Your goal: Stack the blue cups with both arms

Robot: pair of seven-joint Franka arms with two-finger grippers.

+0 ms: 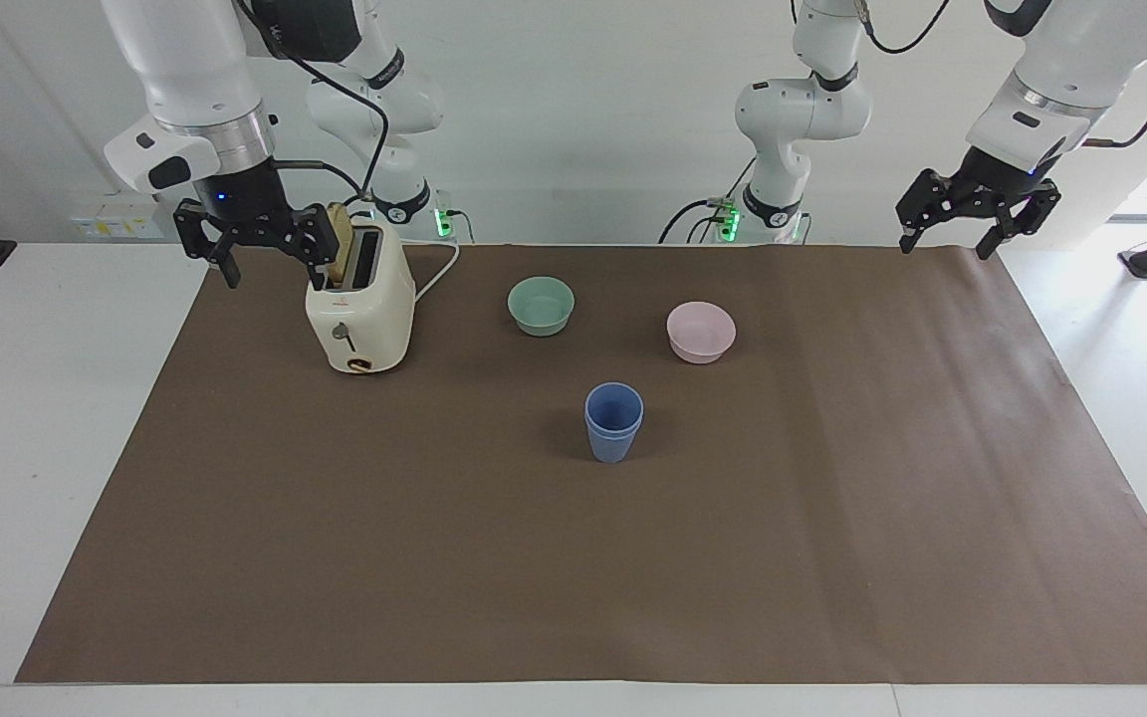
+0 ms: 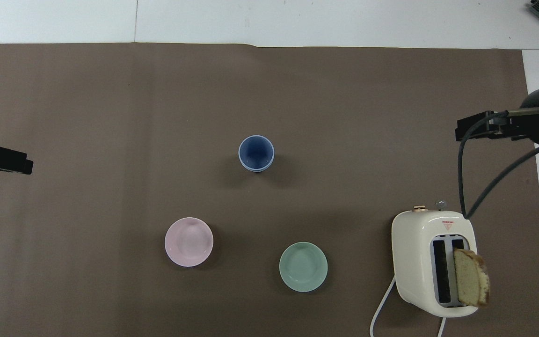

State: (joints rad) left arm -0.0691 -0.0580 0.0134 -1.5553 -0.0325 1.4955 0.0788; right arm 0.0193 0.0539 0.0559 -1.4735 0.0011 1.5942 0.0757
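Note:
The two blue cups (image 1: pixel 613 423) stand upright in the middle of the brown mat, one nested inside the other, and from overhead the blue cups (image 2: pixel 256 153) show a doubled rim. Neither gripper touches them. My right gripper (image 1: pixel 273 267) hangs open and empty beside the top of the toaster, over the mat's edge at the right arm's end; only part of the right gripper (image 2: pixel 482 127) shows from overhead. My left gripper (image 1: pixel 942 247) hangs open and empty over the middle of the mat's edge at the left arm's end, and the left gripper (image 2: pixel 2 159) pokes in at the view's edge.
A cream toaster (image 1: pixel 359 314) with a slice of bread (image 2: pixel 470 277) in one slot stands near the right arm's base, its cord trailing toward the robots. A green bowl (image 1: pixel 541 305) and a pink bowl (image 1: pixel 700 331) sit nearer to the robots than the cups.

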